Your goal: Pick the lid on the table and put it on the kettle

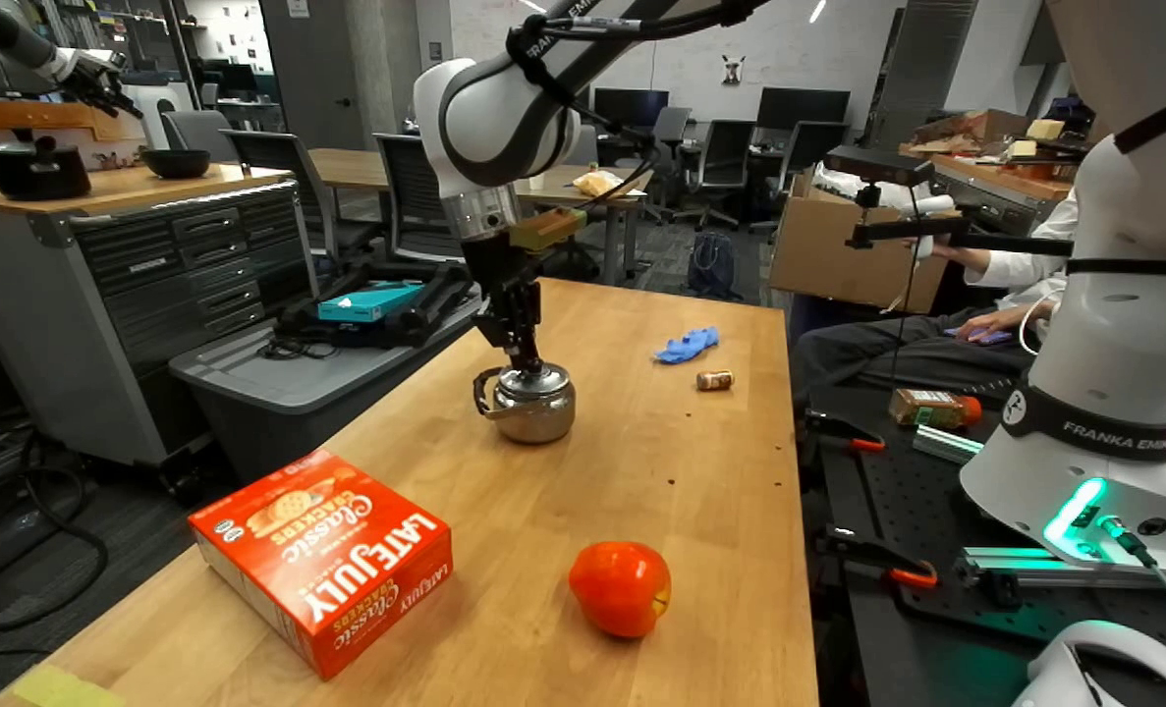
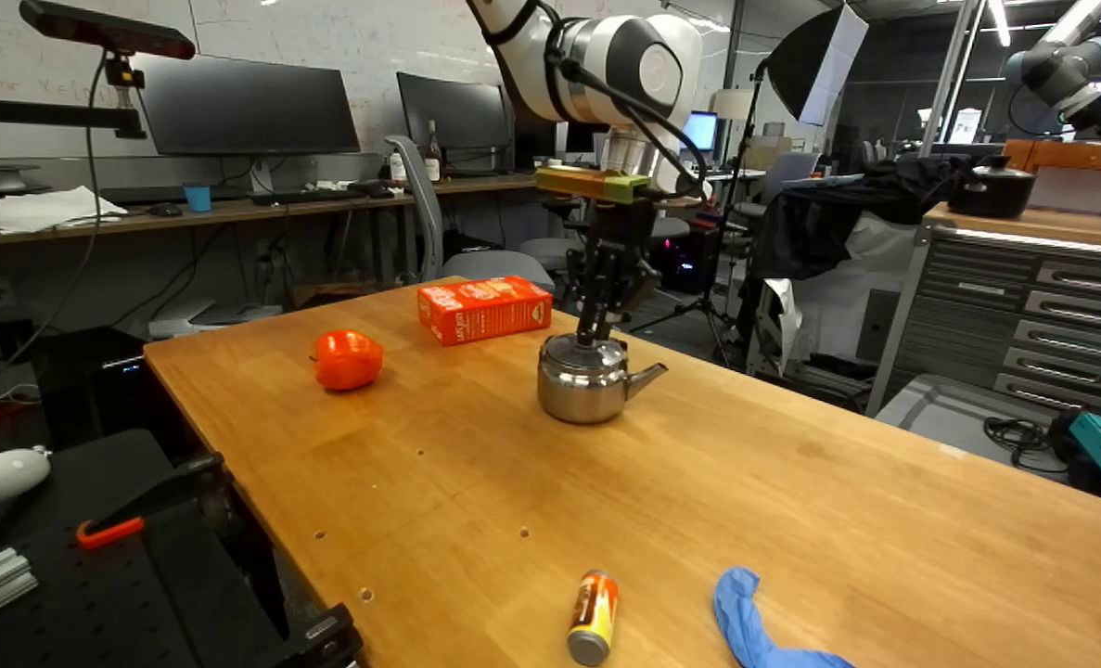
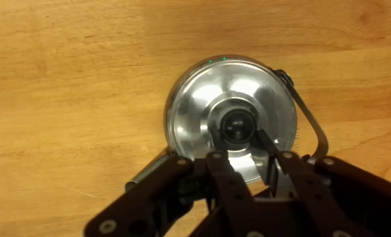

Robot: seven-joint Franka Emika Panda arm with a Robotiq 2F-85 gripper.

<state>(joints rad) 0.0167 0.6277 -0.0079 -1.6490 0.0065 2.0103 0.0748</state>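
Fingers (image 3: 265, 142) pinch the knob (image 3: 238, 126) of the lid (image 3: 206, 110), which hides the kettle's (image 2: 580, 394) mouth.

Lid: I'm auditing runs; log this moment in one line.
lid on kettle | gripper straddling knob, grip unclear | kettle upright on table

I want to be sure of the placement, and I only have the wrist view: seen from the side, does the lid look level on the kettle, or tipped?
Observer: In both exterior views the lid looks level on the kettle; I see no gap beneath it.
Operator: Thanks. Is there anything else on the table that I should keep the gripper clear of?
Observer: Probably the red box, which your view lacks: in an exterior view it lies on the table, apart from the kettle.
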